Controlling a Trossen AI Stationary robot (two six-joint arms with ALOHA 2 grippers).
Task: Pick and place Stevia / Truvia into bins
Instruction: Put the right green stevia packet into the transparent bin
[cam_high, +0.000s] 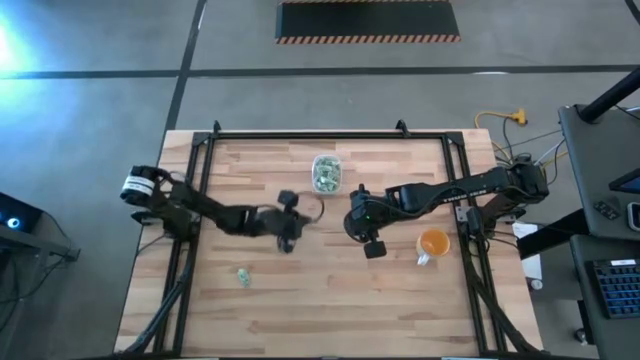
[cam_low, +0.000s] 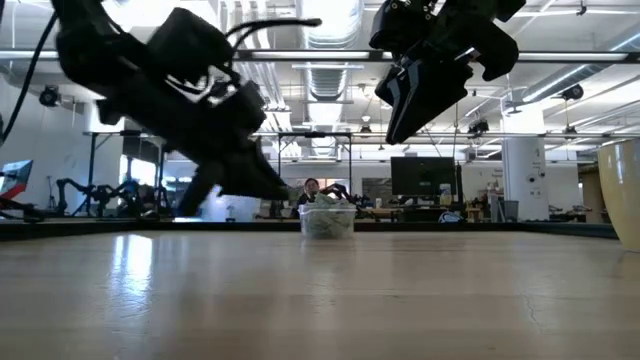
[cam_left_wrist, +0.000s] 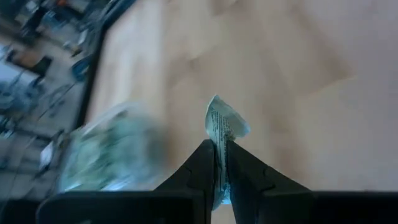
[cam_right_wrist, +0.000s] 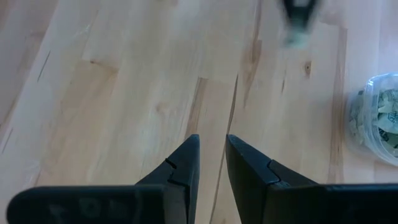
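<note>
A clear bin (cam_high: 326, 173) with several green and white Stevia packets inside stands at the table's far middle; the low view also shows the bin (cam_low: 327, 220). My left gripper (cam_left_wrist: 221, 155) hangs above the table just left of and nearer than the bin, shut on one packet (cam_left_wrist: 222, 121). Another packet (cam_high: 243, 277) lies flat on the table near the left front. My right gripper (cam_right_wrist: 211, 149) hovers above bare wood right of the bin, its fingers a little apart with nothing between them. My left gripper pinches the packet between its two fingertips at the packet's lower part (cam_left_wrist: 219, 138). The rest of the packet sticks out beyond the fingertips, bent and crumpled at its free end. It is lifted clear of the table.
An orange cup (cam_high: 433, 243) stands on the table's right side, near my right arm. A black frame (cam_high: 300, 137) runs along the table's far and side edges. Bare wood lies open in the middle and front of the table.
</note>
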